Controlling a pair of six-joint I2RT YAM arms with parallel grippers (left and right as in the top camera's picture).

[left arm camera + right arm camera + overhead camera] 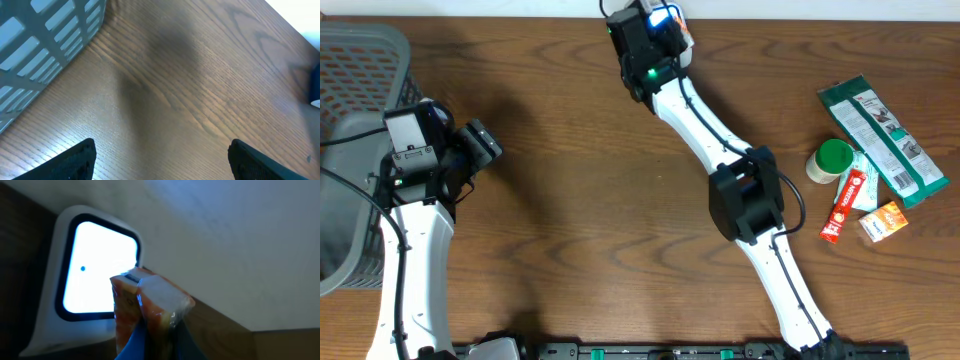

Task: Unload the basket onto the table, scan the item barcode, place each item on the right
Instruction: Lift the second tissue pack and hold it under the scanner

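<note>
our right claw (150, 342) is closed tight on a small orange packet (150, 302), pinching its lower end so that the rest of it stands up in front of the wrist camera, its clear wrapping catching a blue-white shine. just behind the packet, and very close to it, sits the scanner (50, 280), a white rounded housing with a dark-rimmed window (95, 265) that glows brightly and shows one small blue dot; we cannot tell whether the packet touches the housing. from overhead, this right claw (667, 28) is stretched to the far edge of the bench (570, 150), where a blue glow marks the scanner (661, 14) and a sliver of the orange packet (686, 40) shows beside the fingers. we cannot read any barcode on the packet in these views. our left claw (162, 165) stands wide, its two dark fingertips far apart at the lower corners of its wrist view with only bare wood grain between them and nothing held. overhead, the left claw (480, 145) hangs over the left part of the bench, just beside a grey slatted basket (360, 60), whose wall (45, 35) fills the upper left of the left wrist view. well apart, at the right end of the bench, lie a long green pack (882, 140), a jar with a green lid (832, 160), a red tube (843, 205) and a little orange box (883, 222), all close together.
</note>
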